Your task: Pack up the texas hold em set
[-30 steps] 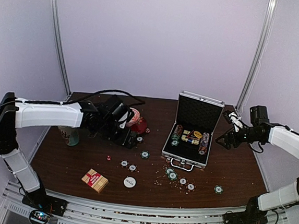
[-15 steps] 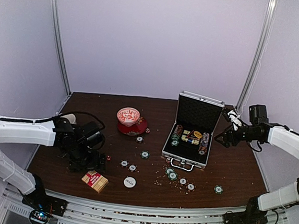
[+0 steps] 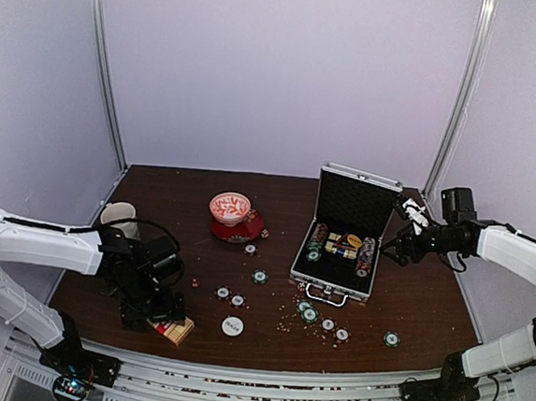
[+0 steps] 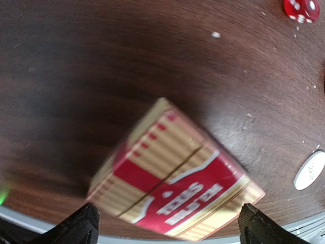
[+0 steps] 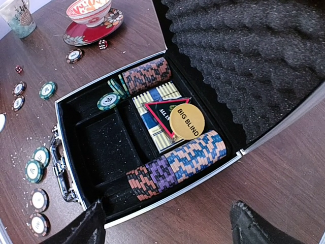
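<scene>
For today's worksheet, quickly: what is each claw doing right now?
Left claw: open, over the card box, holding nothing.
Right claw: open, just right of the open case, holding nothing.

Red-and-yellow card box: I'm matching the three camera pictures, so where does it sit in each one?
Top external: red-and-yellow card box, front left of the scene.
Left wrist: the box fills the centre.
Right wrist: not in view.
Shared landmark: round white disc, right of the box in top external; same disc at left wrist's right edge.
</scene>
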`<state>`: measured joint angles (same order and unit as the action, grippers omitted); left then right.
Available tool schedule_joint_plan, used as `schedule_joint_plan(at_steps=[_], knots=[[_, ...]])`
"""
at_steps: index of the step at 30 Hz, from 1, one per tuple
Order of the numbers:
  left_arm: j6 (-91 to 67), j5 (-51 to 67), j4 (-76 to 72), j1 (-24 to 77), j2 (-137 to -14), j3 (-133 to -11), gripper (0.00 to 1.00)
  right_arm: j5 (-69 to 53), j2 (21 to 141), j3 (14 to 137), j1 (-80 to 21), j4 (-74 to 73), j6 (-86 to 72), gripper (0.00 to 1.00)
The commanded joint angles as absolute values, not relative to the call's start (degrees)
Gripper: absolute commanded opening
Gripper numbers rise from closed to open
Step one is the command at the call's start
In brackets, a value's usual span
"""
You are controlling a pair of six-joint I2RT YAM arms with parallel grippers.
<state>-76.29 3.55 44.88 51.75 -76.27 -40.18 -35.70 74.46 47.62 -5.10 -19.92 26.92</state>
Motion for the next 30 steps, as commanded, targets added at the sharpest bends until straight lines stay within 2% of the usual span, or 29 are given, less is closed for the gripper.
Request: schedule_joint_plan(at_steps=[1,8,13,30], knots=[[-69.5,4.2,37.1,52.2,-81.5,-42.4,0.97,-34.4,75.1,47.9,-6.1,-19.8,27.6,0.85],[-60.0,-1.5,32.3,52.6,-87.9,-48.1,0.96,-35.8,74.8,47.8,-6.6,-20.0,27.0,0.85],[-55.2,1.5,29.0,53.3,-92.7,-51.6,0.94,-35.9,74.9,47.7,-7.2,-20.5,26.7,0.85],[-46.0,3.7,22.0,62.2,-96.0,-54.3,0.93,-34.2,74.6,48.9,-9.4,-22.6,27.3,0.84]])
